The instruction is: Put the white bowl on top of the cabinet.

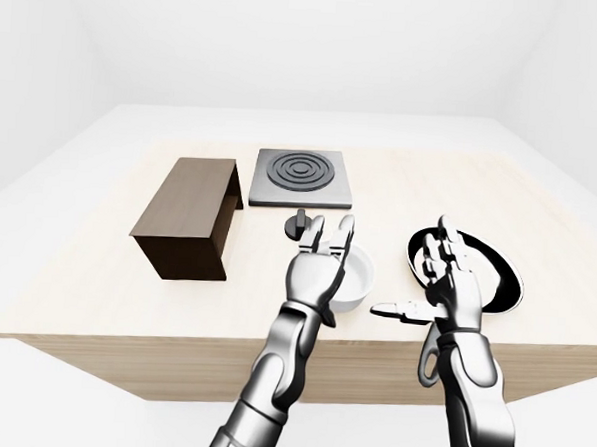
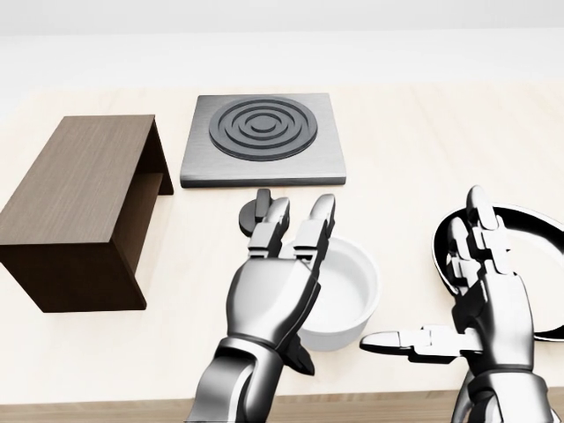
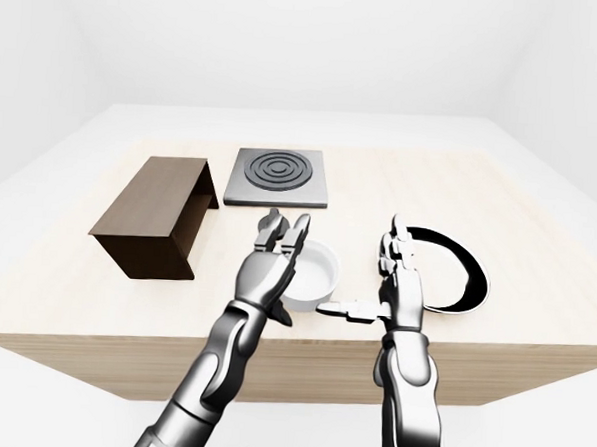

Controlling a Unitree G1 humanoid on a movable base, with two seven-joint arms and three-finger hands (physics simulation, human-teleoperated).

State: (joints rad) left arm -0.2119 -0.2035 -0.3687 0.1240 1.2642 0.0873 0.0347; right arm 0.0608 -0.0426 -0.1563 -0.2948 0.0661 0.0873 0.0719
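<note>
Wooden table (image 2: 414, 132) carries everything. Largest item: dark cabinet (image 2: 75, 189), at the left of the head view, open side facing right, flat top bare (the target surface). Stove plate (image 2: 262, 138) lies above centre, a small dark knob (image 2: 256, 211) just below it. Black pan (image 2: 529, 238) at right, partly behind the right hand (image 2: 489, 300).

White bowl (image 2: 345, 295) stands upright on the table, centre, well apart from the cabinet. Left hand (image 2: 273, 291) is at its left rim, fingers spread, not clamped. Right hand is open too, thumb pointing toward the bowl, not touching it. Judgement: a two-sided approach, grasp not yet made.
</note>
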